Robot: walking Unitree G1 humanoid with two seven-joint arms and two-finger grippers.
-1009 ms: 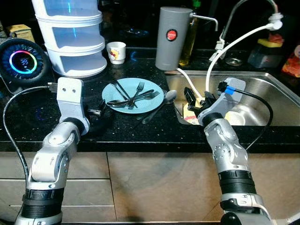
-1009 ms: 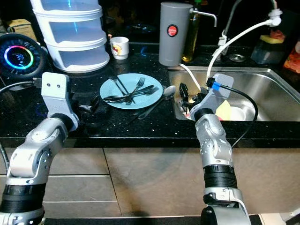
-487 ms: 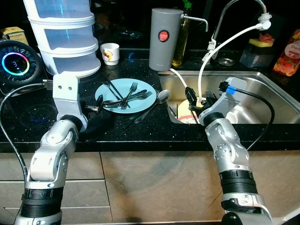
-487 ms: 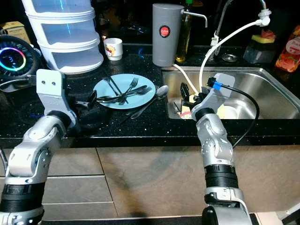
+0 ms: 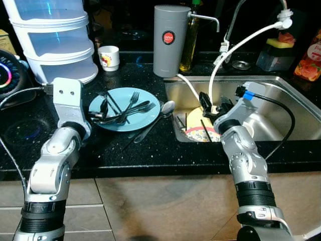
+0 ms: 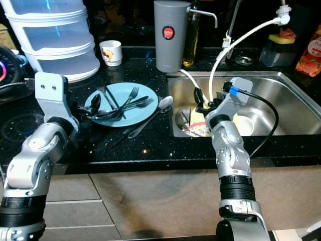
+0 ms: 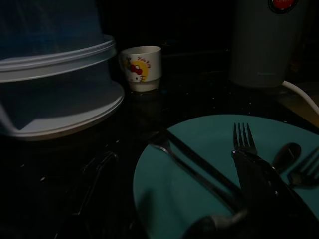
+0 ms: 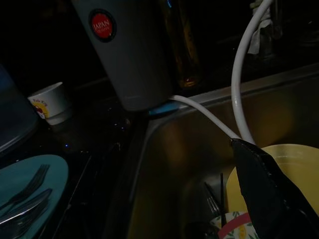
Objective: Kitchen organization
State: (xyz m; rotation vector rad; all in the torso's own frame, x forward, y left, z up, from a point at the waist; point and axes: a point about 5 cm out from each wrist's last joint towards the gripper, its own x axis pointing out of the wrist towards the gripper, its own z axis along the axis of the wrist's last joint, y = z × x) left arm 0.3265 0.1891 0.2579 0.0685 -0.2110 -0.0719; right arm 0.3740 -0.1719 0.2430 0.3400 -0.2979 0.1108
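From the head cameras, the left hand [image 5: 103, 111] sits at the near-left rim of the blue plate [image 5: 145, 114] on the black counter [image 5: 150, 150], its black fingers slightly apart with nothing between them, right by the pile of forks [image 5: 133, 99] and other cutlery lying across the plate. A big spoon [image 5: 166, 107] rests on the counter just beside the plate, bowl toward the sink [image 5: 281, 108]. The right hand [image 5: 209, 103] hangs over the left end of the sink, above a yellow plate [image 5: 193, 131] and a patterned dish; its fingers look a little apart, gripping nothing. Behind stand the grey canister [image 5: 169, 40] with a red badge, a small white cup [image 5: 109, 56], a stack of clear tubs [image 5: 50, 40] and a white hose [image 5: 235, 47] curving down into the sink. Over to the left wrist camera, dim: the blue plate lies close, a fork [image 7: 242, 142] and dark-handled cutlery crossing it, one black finger [image 7: 269, 186] low over them, the cup and tubs beyond. The right wrist camera, also dark: one black finger [image 8: 266, 191] above the yellow plate, the hose running along the sink wall, the canister behind.
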